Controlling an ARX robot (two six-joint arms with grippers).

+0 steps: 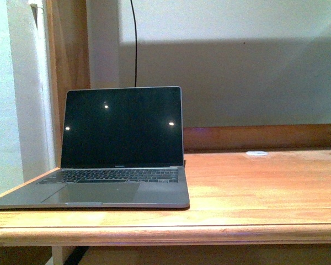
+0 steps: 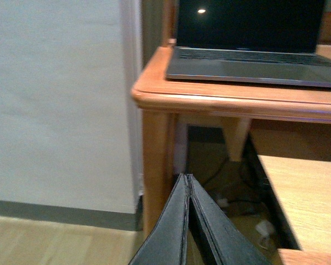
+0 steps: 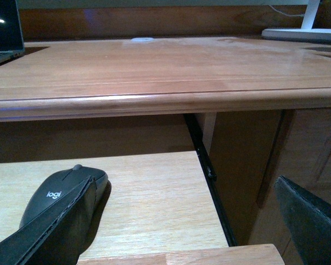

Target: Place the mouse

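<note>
The mouse [image 3: 55,194], dark grey with a white logo, lies on a pale wooden pull-out shelf [image 3: 149,193] under the desk top. My right gripper [image 3: 185,187] is open just above that shelf. One of its fingers [image 3: 55,232] overlaps the mouse's near side, and the mouse sits on that finger's outer side, not in the gap. The other finger [image 3: 311,221] stands far off by the desk's side panel. My left gripper [image 2: 187,178] is shut on nothing, low in front of the desk's left leg. Neither arm shows in the front view.
An open laptop [image 1: 121,149] with a dark screen sits on the left of the wooden desk [image 1: 254,187]. A small white disc [image 1: 257,153] lies at the back. A white lamp base [image 3: 303,33] stands at the far right. The desk's edge overhangs the shelf. Cables lie on the floor [image 2: 231,204].
</note>
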